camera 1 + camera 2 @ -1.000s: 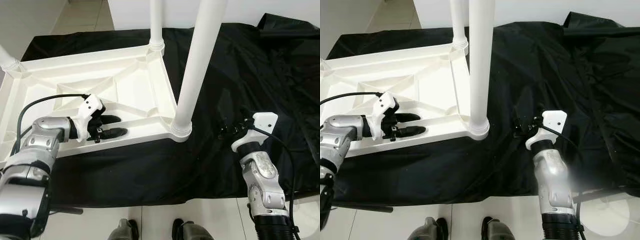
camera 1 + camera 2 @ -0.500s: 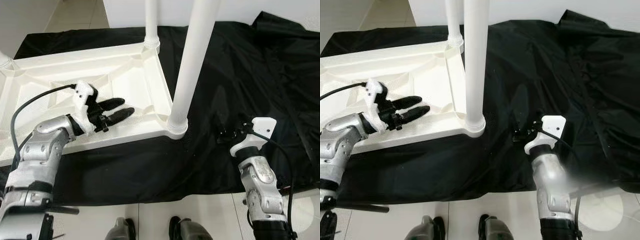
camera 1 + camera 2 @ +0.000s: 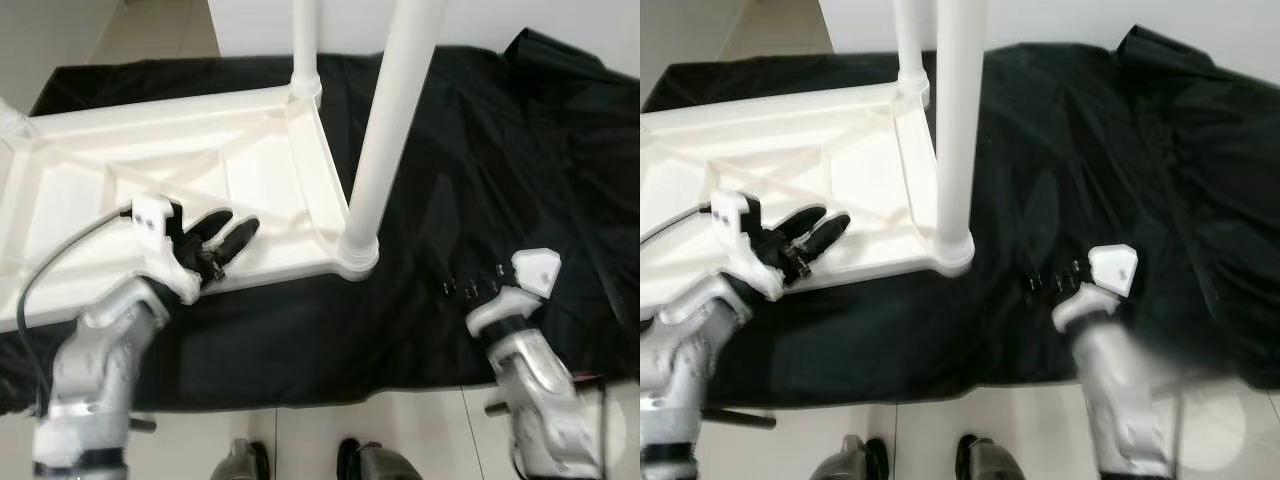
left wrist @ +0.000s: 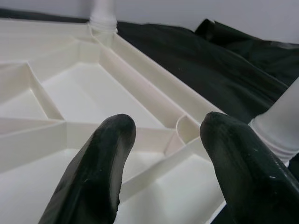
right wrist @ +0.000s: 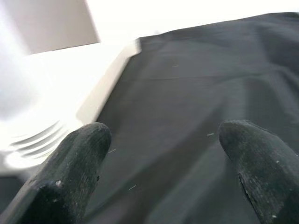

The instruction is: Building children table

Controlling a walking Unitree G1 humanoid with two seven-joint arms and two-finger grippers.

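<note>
Children's table (image 3: 200, 170), white plastic and upside down, lies on a black sheet (image 3: 500, 150) at upper left of the frame, two legs (image 3: 385, 130) rising upright. Left gripper (image 3: 225, 240) hovers over its ribbed underside, jaws parted and empty. Right gripper (image 3: 465, 290), lower right over the sheet, is likewise spread, holding nothing.

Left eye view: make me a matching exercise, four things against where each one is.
Things:
1. left tool
2. right tool
3. near table leg
4. black cloth

Places:
A. standing upright in the tabletop's near right corner socket
B. spread on the work table under the upturned tabletop
C. fingers open over the tabletop's near rim
D. over bare cloth, right of the near leg

Pairs: 1-C, 2-D, 3-A, 4-B
</note>
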